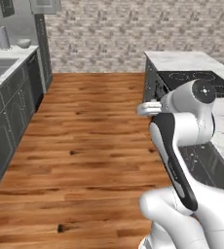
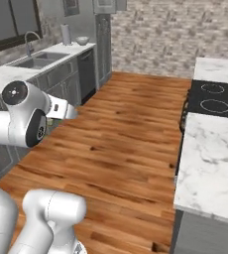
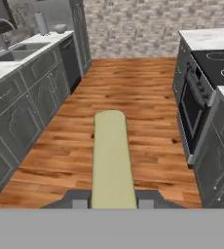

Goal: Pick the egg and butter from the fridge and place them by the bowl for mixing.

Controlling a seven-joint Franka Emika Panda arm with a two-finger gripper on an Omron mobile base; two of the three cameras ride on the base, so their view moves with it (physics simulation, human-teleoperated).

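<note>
In the hand view the gripper (image 3: 112,203) is clamped on the butter (image 3: 112,160), an olive-yellow stick that runs from between the two fingertips at 6 o'clock straight up toward 12 o'clock, its rounded far end over the wooden floor (image 3: 133,102). The butter is held in the air above the floor, between the two rows of cabinets, touching nothing but the fingers.

At 10 o'clock in that view a sink (image 3: 9,52) is sunk into the pale tabletop (image 3: 46,41) on the left; I cannot tell what, if anything, lies in its basin. Beyond it on the same tabletop stand a small bowl (image 3: 60,28) and an upright pale cylinder (image 3: 41,23), near each other but apart; the bowl's inside cannot be made out. In the right base view the same bowl (image 2: 82,40) sits near the far end of that tabletop.

At 2 o'clock in the hand view a black cooktop (image 3: 220,63) lies flush in the marble tabletop (image 3: 206,38) on the right, with an oven front (image 3: 194,109) below it facing the aisle.

The floor forms a long open aisle between the two cabinet fronts, running to the stone wall (image 3: 133,26) at 12 o'clock. In the left base view the white arm (image 1: 182,126) stands close to the right-hand cabinet edge, with wide bare floor at 9 o'clock.
</note>
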